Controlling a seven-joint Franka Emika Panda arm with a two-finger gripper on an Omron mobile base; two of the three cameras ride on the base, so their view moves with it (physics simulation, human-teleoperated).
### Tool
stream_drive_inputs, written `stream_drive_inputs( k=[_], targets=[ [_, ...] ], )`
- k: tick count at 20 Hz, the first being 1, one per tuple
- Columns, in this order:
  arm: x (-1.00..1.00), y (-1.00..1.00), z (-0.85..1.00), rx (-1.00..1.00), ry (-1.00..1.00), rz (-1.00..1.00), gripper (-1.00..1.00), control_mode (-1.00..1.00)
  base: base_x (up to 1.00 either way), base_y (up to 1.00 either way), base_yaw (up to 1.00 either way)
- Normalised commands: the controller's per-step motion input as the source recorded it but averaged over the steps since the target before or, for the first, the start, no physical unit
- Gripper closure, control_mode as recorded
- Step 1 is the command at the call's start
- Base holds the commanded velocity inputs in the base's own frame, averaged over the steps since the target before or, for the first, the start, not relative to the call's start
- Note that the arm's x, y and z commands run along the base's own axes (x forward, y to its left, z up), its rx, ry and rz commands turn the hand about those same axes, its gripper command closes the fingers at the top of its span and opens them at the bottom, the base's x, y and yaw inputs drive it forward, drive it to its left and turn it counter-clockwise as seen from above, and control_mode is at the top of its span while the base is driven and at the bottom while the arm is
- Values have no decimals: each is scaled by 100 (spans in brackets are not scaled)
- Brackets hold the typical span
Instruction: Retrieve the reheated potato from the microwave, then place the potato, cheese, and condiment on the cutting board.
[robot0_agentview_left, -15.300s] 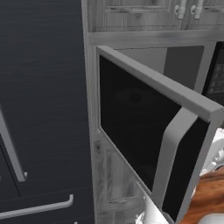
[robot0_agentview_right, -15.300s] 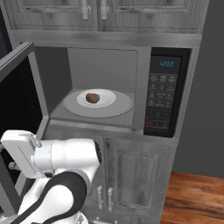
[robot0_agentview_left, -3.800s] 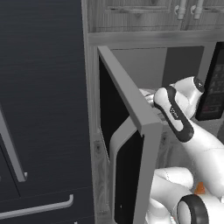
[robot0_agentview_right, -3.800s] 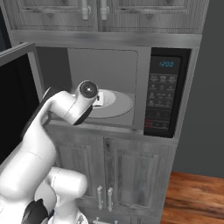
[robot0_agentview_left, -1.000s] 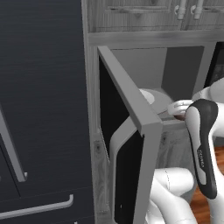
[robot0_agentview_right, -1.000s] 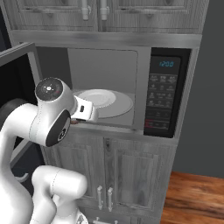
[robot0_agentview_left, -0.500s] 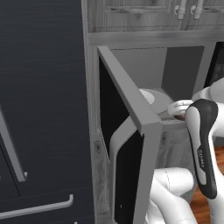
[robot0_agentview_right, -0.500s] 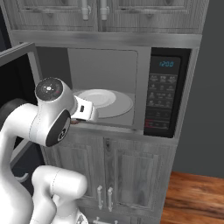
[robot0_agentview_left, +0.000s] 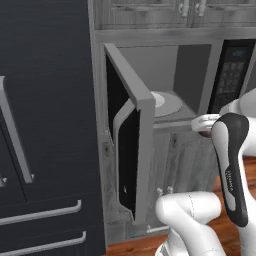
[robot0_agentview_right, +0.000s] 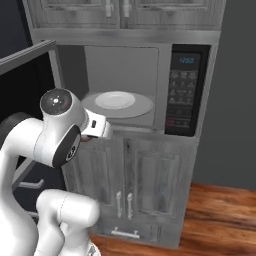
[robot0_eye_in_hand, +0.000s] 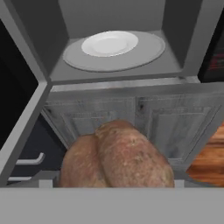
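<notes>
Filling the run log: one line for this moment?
phase: retrieval | tool: holding brown potato | grey-framed microwave: door open | white plate: bare

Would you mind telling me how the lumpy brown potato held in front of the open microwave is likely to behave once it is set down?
The lumpy brown potato looks rounded and lobed, so it may roll or rock when released. Its rough, matte skin probably grips well rather than slipping. It appears solid and bulky, so likely stiff and fairly heavy.
</notes>
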Motion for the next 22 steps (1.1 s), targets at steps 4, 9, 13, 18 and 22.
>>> stream_drive_inputs(
  k=[4,9,13,18,22],
  targets=[
    [0,0,0,0,0,0,100,100,-59,-5,-17],
    [0,0,0,0,0,0,100,100,-61,-6,-29],
    [0,0,0,0,0,0,100,100,-45,-5,-41],
    [0,0,0,0,0,0,100,100,-14,-3,-72],
    [0,0,0,0,0,0,100,100,0,0,-97]
  ],
)
